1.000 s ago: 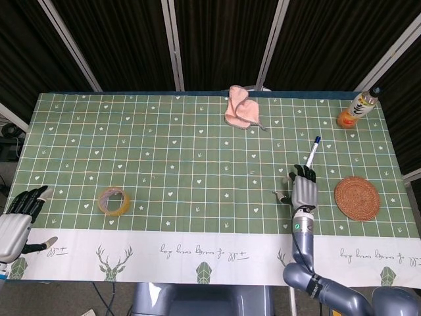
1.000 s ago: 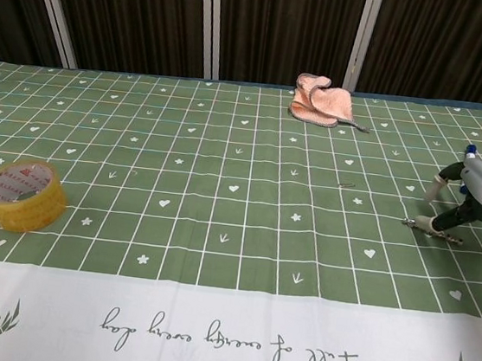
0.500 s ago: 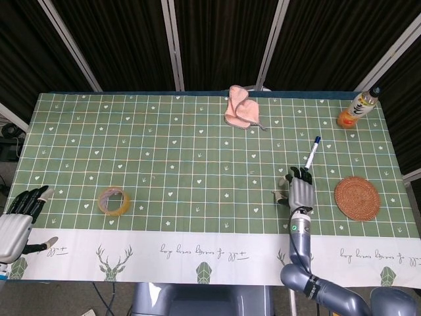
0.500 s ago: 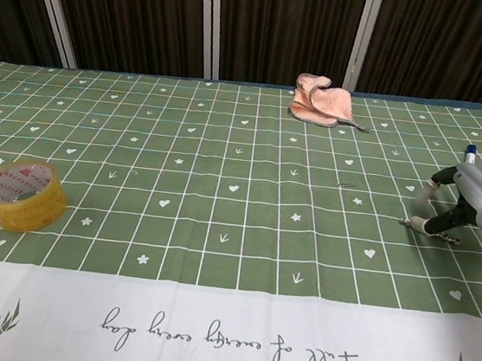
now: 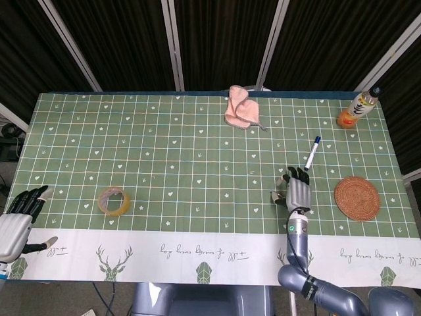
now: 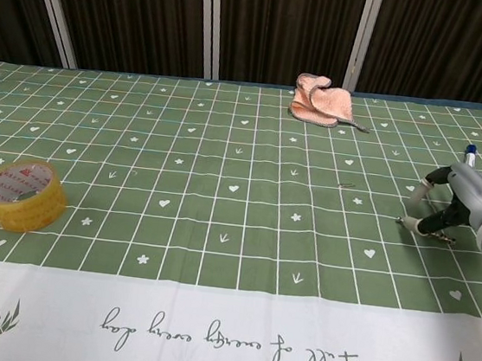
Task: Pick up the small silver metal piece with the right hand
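A: Entry one, change. What is logged?

B: Right hand (image 5: 297, 191): shifted a little to the robot's left over the last second, low above the table (image 5: 164, 151). The chest view shows the same drift, hand (image 6: 453, 199) now further from the frame edge. Apart from the thin line under the thumb, nothing else has moved.

A: Entry two, the piece. Location?

B: Piece (image 5: 251, 172): a tiny glint lying flat on the green cloth, left of the right hand and apart from it, with bare squares between. In the chest view the piece (image 6: 345, 185) lies about level with the hand. Untouched.

A: Meaning for the task?

B: Judged: approach phase, pickup not begun. The drift closes the gap, but more leftward travel is needed before any pinch.

A: Entry three, right hand, state?

B: Fingers pointing forward and apart, thumb held out to the side; moderately spread, nothing gripped that I can make out. The chest view shows a thin pale line under the thumb; whether it is part of the hand or shadow, I cannot tell. The pen (image 5: 310, 153) lies just ahead of the fingertips, not held.

A: Entry four, left hand?

B: Left hand (image 5: 18, 220): at the near left table edge, fingers apart, holding nothing.
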Tool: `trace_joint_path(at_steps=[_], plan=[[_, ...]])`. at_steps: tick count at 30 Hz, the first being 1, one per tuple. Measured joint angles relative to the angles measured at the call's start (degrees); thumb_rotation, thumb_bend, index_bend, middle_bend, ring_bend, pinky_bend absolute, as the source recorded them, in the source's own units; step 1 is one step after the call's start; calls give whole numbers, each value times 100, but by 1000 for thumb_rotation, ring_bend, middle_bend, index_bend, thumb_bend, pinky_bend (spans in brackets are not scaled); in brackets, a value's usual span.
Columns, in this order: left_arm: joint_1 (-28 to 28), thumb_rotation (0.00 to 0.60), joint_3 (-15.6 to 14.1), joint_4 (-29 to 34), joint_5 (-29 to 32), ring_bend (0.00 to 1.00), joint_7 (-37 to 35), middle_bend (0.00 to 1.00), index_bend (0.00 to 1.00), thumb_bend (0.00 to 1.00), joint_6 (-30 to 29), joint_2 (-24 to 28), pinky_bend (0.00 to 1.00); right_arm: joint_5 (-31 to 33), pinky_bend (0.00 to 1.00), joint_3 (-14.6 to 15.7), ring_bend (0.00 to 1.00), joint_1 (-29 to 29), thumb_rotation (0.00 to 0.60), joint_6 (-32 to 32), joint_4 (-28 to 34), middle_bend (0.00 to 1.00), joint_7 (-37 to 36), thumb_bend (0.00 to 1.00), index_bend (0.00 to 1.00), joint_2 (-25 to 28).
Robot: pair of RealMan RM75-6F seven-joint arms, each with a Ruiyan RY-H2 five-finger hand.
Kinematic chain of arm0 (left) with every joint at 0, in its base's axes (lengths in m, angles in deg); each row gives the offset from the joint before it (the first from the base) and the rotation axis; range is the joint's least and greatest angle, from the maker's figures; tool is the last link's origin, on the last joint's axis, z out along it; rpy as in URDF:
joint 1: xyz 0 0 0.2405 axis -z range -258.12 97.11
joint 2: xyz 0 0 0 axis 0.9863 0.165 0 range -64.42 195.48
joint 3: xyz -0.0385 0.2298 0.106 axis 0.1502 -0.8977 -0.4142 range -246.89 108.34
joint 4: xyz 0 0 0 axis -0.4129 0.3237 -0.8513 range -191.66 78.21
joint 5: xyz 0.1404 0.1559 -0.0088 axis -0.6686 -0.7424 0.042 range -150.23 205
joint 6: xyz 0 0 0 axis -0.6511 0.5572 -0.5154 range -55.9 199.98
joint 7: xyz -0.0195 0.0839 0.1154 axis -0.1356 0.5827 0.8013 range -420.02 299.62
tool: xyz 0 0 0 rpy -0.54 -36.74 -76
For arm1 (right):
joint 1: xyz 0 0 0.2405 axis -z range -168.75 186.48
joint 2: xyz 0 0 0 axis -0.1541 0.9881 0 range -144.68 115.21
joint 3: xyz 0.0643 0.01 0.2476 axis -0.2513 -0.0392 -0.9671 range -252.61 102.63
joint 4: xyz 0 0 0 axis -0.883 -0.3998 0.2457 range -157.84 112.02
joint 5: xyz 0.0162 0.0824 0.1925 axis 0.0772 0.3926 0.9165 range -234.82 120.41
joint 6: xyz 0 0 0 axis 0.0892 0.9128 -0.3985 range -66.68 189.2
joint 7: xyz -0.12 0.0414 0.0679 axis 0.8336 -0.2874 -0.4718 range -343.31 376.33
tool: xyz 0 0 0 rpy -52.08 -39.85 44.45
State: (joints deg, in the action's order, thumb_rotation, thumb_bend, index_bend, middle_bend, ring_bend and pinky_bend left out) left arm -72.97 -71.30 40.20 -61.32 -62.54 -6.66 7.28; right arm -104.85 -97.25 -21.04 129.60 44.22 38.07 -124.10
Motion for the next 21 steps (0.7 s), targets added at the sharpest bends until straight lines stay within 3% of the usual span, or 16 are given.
trace_joint_path(at_steps=[21], plan=[[8,600,7,5,21,0,-34,0,0,115,12,9,0,177,0,-98,0,-99,600,-141,-228,121,78,212,475,-131]])
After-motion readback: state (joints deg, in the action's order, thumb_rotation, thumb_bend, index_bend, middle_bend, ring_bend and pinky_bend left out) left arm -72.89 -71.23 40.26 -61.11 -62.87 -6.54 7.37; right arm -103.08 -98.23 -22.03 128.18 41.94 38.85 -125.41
